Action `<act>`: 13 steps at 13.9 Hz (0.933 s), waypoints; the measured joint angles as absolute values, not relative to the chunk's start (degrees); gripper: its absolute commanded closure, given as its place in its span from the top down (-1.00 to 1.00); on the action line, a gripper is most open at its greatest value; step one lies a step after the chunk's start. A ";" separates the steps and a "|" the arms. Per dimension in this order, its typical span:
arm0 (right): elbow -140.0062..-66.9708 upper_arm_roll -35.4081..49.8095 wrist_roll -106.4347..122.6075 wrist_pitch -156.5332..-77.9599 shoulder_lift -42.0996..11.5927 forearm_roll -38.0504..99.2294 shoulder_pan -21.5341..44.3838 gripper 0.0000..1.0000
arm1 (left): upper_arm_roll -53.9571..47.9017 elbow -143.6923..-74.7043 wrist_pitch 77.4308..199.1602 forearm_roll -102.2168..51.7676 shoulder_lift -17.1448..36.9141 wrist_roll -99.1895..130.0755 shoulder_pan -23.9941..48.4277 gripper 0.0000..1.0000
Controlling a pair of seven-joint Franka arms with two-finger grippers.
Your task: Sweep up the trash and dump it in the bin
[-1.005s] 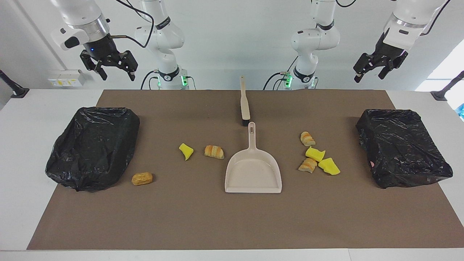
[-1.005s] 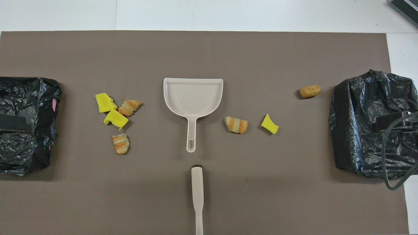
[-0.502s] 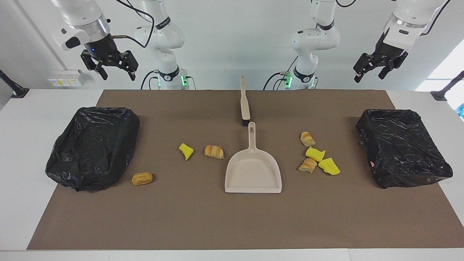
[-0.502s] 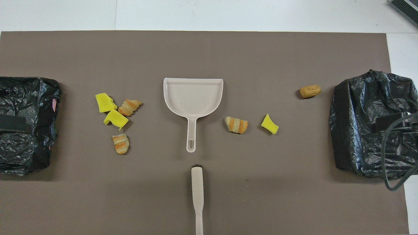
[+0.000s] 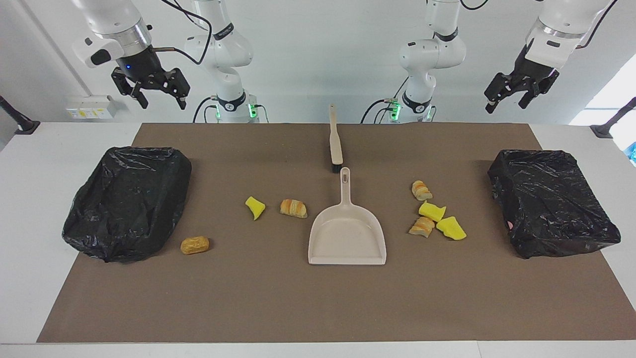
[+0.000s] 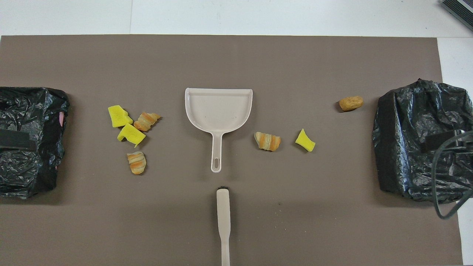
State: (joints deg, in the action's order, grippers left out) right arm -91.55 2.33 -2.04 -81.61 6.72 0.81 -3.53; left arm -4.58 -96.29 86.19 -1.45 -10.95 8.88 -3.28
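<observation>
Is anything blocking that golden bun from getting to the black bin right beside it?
Nothing visible does. The bun lies on bare mat beside the bin at the right arm's end; the dustpan sits mid-table.

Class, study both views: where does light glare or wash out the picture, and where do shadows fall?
Facing view: bright window light washes out the corner at the left arm's end; the black bin bags glint with crinkled highlights. Overhead view: soft, even light; the dustpan and the bun cast only faint, short shadows on the brown mat; the bags' folds shine.

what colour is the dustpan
Pale beige, handle included; the dustpan shows best in the overhead view.
</observation>
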 measured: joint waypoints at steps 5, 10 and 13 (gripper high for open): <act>-92.05 2.69 -2.04 -81.23 6.67 0.81 -3.30 1.00 | -4.58 -96.29 86.19 -1.45 -10.95 8.88 -3.28 1.00; -92.15 5.34 -2.04 -81.64 4.82 0.84 -2.96 1.00 | -4.58 -96.29 86.19 -1.45 -10.95 8.88 -3.28 1.00; -92.16 7.21 -5.33 -85.78 2.53 1.19 -0.16 1.00 | -4.58 -96.29 86.19 -1.45 -10.95 8.88 -3.28 1.00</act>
